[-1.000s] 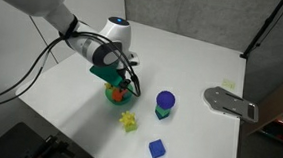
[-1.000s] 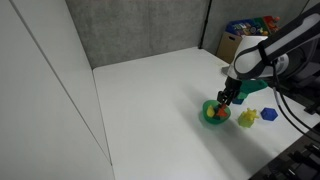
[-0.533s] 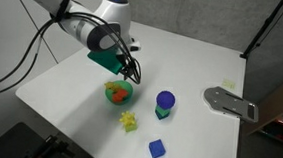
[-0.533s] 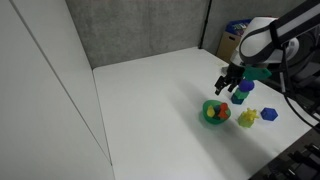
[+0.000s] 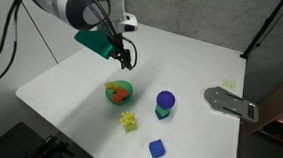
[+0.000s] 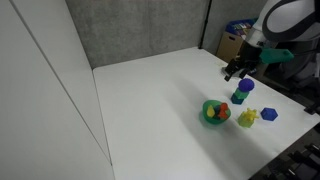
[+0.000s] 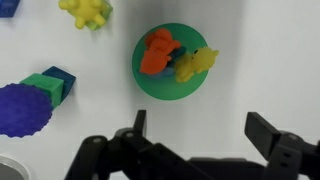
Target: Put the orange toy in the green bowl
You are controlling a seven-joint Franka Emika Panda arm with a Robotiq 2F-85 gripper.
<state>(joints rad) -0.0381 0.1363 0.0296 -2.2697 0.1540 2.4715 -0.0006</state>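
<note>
The orange toy [image 7: 157, 52] lies inside the green bowl [image 7: 172, 88], next to a small yellow piece [image 7: 195, 65] in the same bowl. In both exterior views the bowl [image 5: 119, 91] [image 6: 214, 113] sits on the white table with the orange toy [image 5: 122, 89] [image 6: 222, 110] in it. My gripper [image 7: 198, 130] hangs well above the bowl, open, with nothing between its fingers. In the exterior views the gripper [image 5: 125, 58] [image 6: 237, 71] is raised clear of the bowl.
A yellow-green lumpy toy [image 5: 129, 121] [image 7: 87, 11], a blue cube [image 5: 157, 148] and a blue round-topped thing on a green base [image 5: 165, 104] [image 7: 28, 102] stand near the bowl. A grey metal plate [image 5: 230, 101] lies at the table's edge. Grey walls close the back.
The gripper was down at the bowl a second ago; it has opened, left the orange toy in the bowl and risen up and away.
</note>
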